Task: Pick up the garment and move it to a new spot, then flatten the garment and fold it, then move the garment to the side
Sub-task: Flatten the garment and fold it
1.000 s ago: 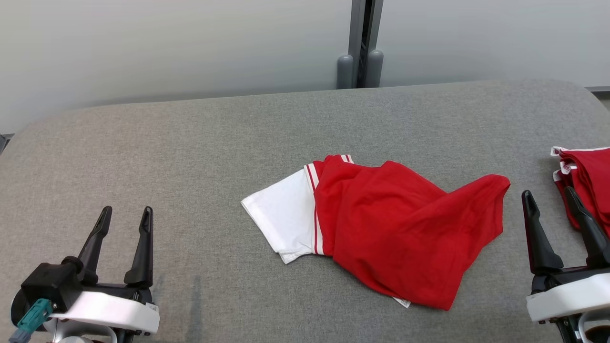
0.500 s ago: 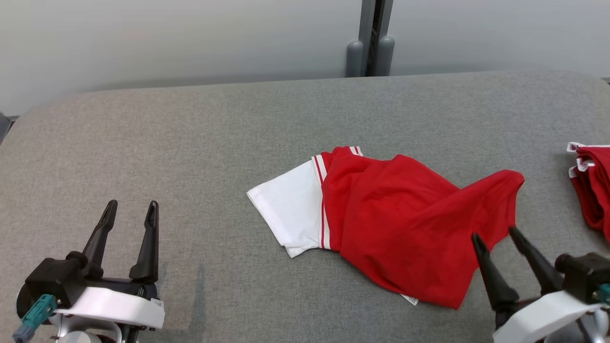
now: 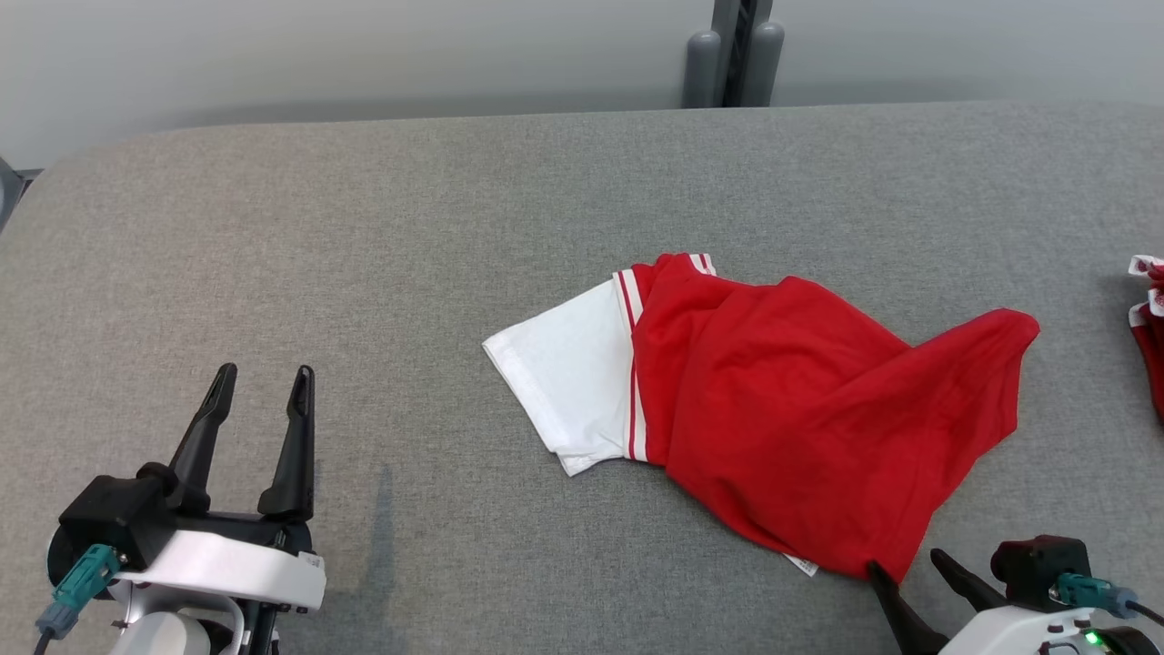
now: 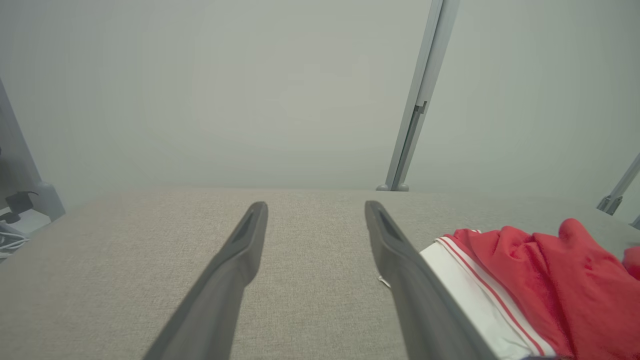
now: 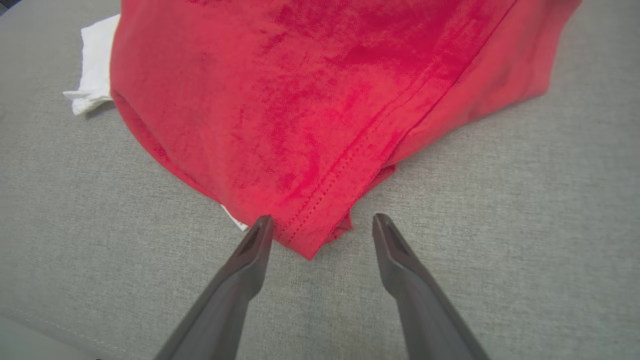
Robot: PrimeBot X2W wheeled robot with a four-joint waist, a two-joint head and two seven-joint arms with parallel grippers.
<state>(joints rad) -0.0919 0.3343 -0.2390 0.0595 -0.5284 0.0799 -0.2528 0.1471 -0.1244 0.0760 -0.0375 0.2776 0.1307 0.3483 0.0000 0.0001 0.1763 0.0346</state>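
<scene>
Right gripper (image 5: 322,224): gapes wide, just short of the garment's (image 3: 800,418) near hemmed corner. Left gripper (image 3: 264,371): likewise spread, well left of garment. Garment: lies crumpled on the table (image 3: 364,227). Probably light, limp; pinch that stitched corner, expect sagging.
</scene>
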